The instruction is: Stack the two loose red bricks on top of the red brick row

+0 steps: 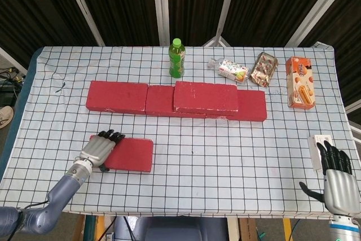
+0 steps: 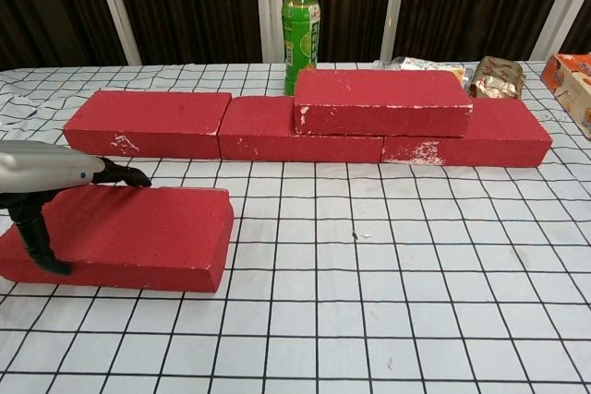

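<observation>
A row of red bricks [image 1: 117, 97] [image 2: 148, 123] lies across the middle of the table. One more red brick [image 1: 206, 96] [image 2: 380, 101] sits on top of the row, right of centre. A loose red brick [image 1: 130, 154] [image 2: 138, 235] lies at the near left. My left hand [image 1: 98, 149] [image 2: 44, 165] grips its left end, with fingers [image 2: 125, 175] over the far top edge and the thumb on the near face. My right hand [image 1: 337, 180] hovers at the near right corner, fingers spread and empty. The chest view does not show it.
A green bottle [image 1: 176, 58] [image 2: 299, 17] stands just behind the row. Snack packets [image 1: 233, 70] [image 1: 264, 69] and an orange carton [image 1: 299, 82] lie at the back right. A small white box [image 1: 320, 150] sits by my right hand.
</observation>
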### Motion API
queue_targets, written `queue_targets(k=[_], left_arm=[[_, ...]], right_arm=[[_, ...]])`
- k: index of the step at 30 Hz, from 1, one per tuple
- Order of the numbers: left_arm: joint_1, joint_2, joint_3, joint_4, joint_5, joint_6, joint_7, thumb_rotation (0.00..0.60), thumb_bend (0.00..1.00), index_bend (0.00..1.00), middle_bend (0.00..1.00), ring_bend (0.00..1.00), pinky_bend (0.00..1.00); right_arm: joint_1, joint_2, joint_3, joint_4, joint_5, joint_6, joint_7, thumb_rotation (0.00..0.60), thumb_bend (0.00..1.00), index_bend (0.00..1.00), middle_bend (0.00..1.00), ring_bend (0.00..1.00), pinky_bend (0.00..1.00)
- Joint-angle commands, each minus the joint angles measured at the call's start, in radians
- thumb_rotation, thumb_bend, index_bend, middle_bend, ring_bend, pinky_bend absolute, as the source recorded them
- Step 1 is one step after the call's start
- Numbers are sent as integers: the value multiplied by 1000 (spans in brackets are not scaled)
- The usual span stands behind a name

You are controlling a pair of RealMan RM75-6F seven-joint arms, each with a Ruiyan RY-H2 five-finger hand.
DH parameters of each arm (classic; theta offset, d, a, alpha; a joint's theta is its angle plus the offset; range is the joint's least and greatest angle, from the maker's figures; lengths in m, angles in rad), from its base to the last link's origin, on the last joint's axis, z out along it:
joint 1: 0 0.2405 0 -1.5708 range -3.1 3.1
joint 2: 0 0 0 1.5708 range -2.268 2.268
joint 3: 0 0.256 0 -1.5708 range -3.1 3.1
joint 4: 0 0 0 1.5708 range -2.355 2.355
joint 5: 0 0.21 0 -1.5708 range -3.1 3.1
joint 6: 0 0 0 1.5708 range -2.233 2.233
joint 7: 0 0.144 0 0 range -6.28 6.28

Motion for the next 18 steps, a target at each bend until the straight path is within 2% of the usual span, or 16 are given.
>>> queue_targets(k=[1,7,12,18], left_arm=[[-6,-2,2,-5,-9,14,16,600,3,48,166,58,169],[-15,6,-1,-18,-18,41,38,600,74,161,275,138,222],[-37,33,-21,-36,-37,41,48,600,143,214,329,174,226],[-87,115,-92,-49,-47,-20,-4,600,148,263,337,175,213]], right_arm=[[2,0,-3,1,0,3,0,600,193,0,0,0,0],[9,0,-11,-1,4,7,2,600,193,0,0,0,0],[12,-1,-16,-2,6,12,0,600,193,0,0,0,0],[20,-6,-16,-3,25,8,-11,600,193,0,0,0,0]])
